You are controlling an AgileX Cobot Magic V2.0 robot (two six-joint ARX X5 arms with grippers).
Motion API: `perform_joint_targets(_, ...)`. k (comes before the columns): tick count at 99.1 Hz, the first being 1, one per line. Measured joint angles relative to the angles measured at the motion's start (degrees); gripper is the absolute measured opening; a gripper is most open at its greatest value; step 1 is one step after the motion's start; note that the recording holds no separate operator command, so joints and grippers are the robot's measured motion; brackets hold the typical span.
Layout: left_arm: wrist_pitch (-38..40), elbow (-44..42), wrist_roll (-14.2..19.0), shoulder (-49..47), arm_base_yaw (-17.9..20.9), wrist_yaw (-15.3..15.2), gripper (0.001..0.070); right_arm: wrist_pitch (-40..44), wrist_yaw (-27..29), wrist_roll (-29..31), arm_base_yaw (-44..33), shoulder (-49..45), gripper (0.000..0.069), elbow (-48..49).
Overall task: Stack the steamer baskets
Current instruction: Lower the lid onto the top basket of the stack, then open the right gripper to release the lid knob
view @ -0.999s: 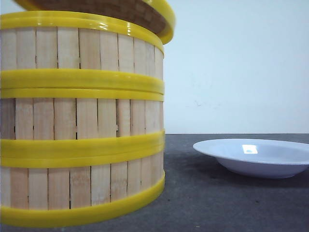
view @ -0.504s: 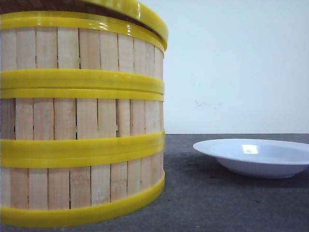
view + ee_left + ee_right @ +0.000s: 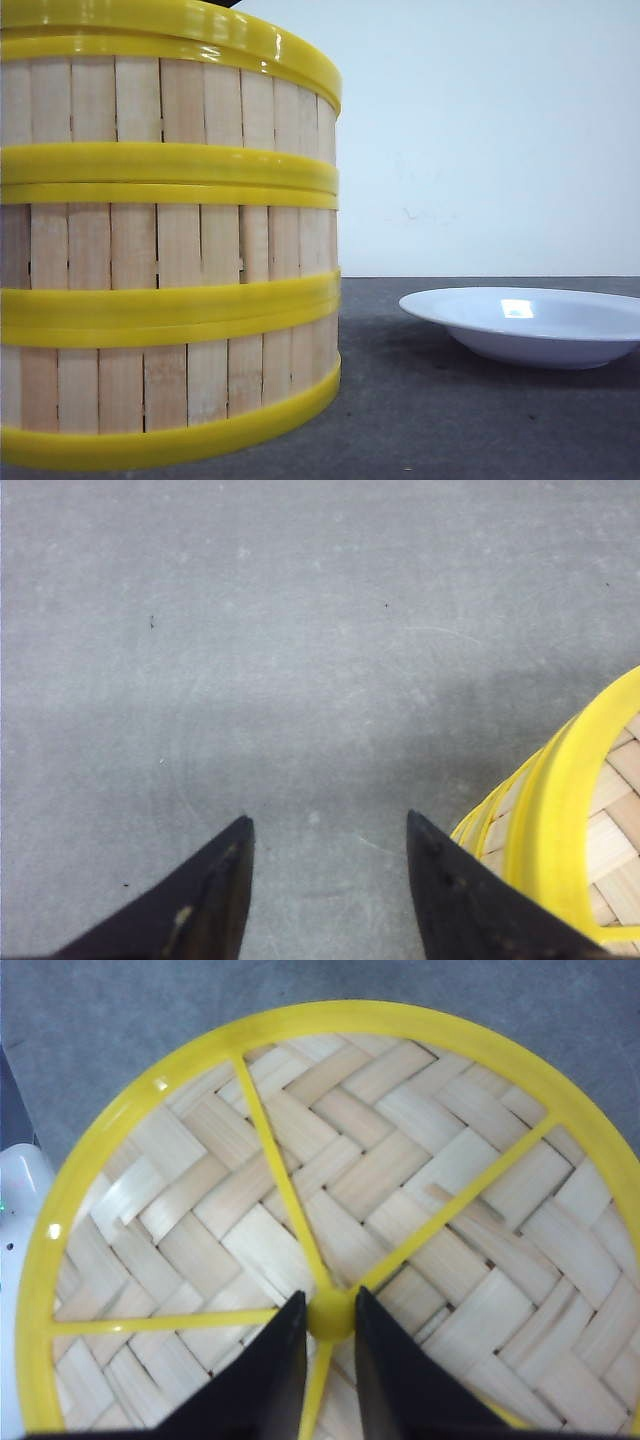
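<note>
Nearest your front camera stand the steamer baskets (image 3: 170, 250), three of them by the bands of slats and yellow rims, piled one on another in a single upright column at the left of the table (image 3: 440, 420). On top sits the lid (image 3: 330, 1220), its yellow rim lying flush on the top basket's rim, so the stacking itself looks done.

Your right gripper (image 3: 328, 1355) is straight above that column, its fingers closed on the yellow knob (image 3: 330, 1315) at the lid's centre. The relation that matters now is vertical: the stack's axis runs straight down from the knob, so the coming move is likely only to let go and lift clear along that line, without dragging sideways and shifting the lid off its seat. I judge the right arm much the nearer; it is already in contact.

Your left gripper (image 3: 330, 880) hangs beside the stack, fingers apart and holding nothing, with bare table beneath it and the yellow rim of the stack just beside one fingertip. Keep it from brushing that rim.

Farther back and to the right, well apart from the baskets, lies one white plate (image 3: 530, 325), then the pale wall (image 3: 500, 130)

Count: three baskets, one lid, one plate
</note>
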State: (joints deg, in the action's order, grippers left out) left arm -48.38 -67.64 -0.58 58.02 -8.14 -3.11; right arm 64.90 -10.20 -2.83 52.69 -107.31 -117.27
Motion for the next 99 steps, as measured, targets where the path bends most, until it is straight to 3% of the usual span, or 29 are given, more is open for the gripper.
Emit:
perform_joint_targets(58,0.0,0.0,0.0,0.0,0.0,0.0,0.0275,0.0,0.4,-0.4,0.5,-1.4,0.0055,-1.0)
perform_joint_targets(64,0.0,0.0,0.0,0.0,0.0,0.0,0.0275,0.0,0.3,-0.4,0.5,-1.4,0.0098,-1.0)
perform_joint_targets(81,0.0,0.0,0.0,0.0,0.0,0.0,0.0275,-0.8,-0.2,-0.4,0.7,-1.7,0.0325,-1.0)
perform_joint_targets(99,0.0,0.0,0.0,0.0,0.0,0.0,0.0275,0.1,-0.1,-0.4,0.9,0.4,0.0371,-0.6)
